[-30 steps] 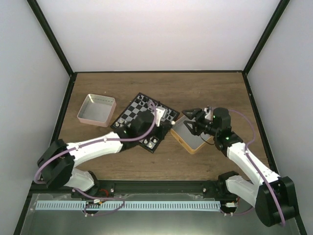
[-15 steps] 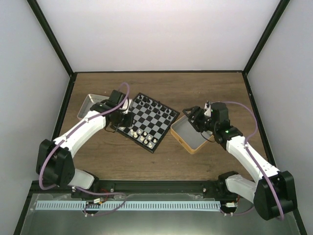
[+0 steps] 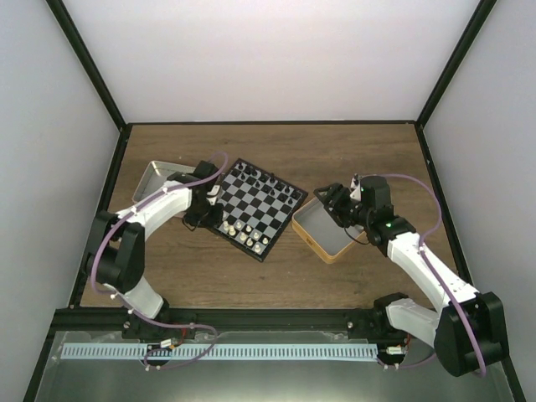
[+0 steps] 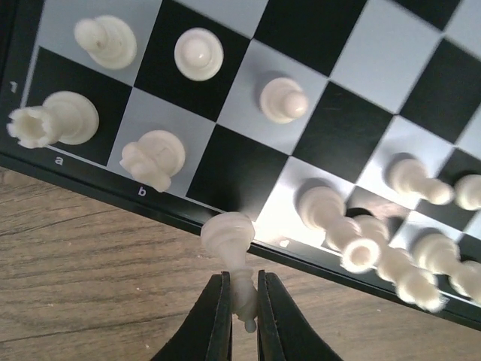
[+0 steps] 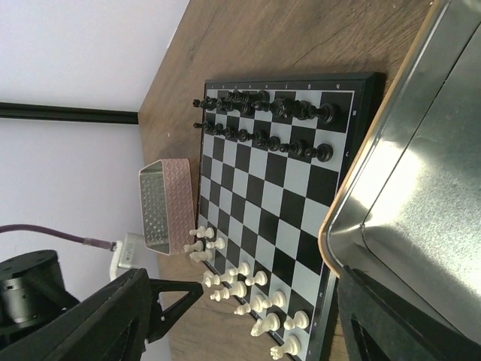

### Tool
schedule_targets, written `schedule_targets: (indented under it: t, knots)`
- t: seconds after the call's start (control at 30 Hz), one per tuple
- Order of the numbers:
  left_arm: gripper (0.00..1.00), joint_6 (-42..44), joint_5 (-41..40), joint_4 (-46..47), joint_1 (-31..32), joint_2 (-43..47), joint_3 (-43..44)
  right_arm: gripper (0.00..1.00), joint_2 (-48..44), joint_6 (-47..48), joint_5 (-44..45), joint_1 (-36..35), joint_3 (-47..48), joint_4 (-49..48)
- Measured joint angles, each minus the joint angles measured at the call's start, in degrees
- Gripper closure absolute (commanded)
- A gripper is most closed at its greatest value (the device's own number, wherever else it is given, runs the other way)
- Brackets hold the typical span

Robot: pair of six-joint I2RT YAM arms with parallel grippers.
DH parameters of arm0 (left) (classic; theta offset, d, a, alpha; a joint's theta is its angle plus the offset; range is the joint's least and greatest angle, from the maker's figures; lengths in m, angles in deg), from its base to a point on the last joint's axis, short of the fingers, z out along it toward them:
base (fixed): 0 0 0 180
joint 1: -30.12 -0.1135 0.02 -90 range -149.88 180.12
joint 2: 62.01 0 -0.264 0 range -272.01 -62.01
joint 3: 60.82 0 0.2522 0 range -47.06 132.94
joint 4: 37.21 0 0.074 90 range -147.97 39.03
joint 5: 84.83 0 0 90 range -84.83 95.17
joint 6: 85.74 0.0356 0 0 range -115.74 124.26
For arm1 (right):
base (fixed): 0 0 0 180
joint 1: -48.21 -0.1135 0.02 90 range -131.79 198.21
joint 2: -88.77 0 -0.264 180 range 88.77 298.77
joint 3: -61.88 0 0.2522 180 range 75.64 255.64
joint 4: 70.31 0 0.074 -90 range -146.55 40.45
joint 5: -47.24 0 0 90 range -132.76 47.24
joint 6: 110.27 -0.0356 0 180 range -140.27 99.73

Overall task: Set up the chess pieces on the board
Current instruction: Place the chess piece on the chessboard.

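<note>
The checkered board [image 3: 261,201] lies mid-table, turned at an angle. Cream-white chess pieces [image 3: 247,233] stand in its two near rows, also in the left wrist view [image 4: 199,53] and the right wrist view [image 5: 255,289]. My left gripper [image 3: 205,216] is at the board's near-left rim. In its wrist view it [image 4: 239,280] is shut on the top of a white bishop [image 4: 229,237] whose base is over the black rim by file c. My right gripper [image 3: 328,201] hovers open and empty over the tin right of the board; it also shows in the right wrist view [image 5: 263,316].
A pink-sided tin [image 3: 163,184] stands left of the board, also in the right wrist view [image 5: 165,203]. An orange-rimmed tin [image 3: 322,239] touches the board's right corner. Black pieces [image 3: 251,174] fill the far rows. Several white pieces at the right of the left wrist view stand upright.
My left arm has swung off the middle of the board to its near-left rim, and its elbow has drawn back. The right gripper has barely shifted.
</note>
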Motion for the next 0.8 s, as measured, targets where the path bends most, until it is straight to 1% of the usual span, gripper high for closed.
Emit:
schedule_targets:
  t: [0.13,0.23,0.4,0.53,0.63,0.8]
  knots:
    - [0.94,0.0,-0.61,0.02,0.0,-3.15,0.04,0.3,-0.04,0.22,0.44,0.04,-0.35,-0.13]
    - [0.96,0.02,-0.48,0.39,0.0,-3.61,0.87,0.31,-0.24,-0.04,0.39,0.11,-1.6,-0.46]
    - [0.95,0.07,-0.44,0.74,0.0,-4.5,1.88,0.31,-0.35,-0.66,0.37,0.11,-3.1,-0.42]
    - [0.9,0.24,-0.17,0.87,0.0,-4.94,2.34,0.31,-0.35,-0.85,0.37,0.11,-3.61,-0.44]
    - [0.84,0.35,-0.02,0.96,0.0,-5.29,2.62,0.31,-0.42,-0.85,0.37,0.11,-3.61,-0.48]
    - [0.79,0.63,0.09,0.96,-0.02,-5.38,2.69,0.31,-0.46,-0.85,0.39,0.11,-3.61,-0.48]
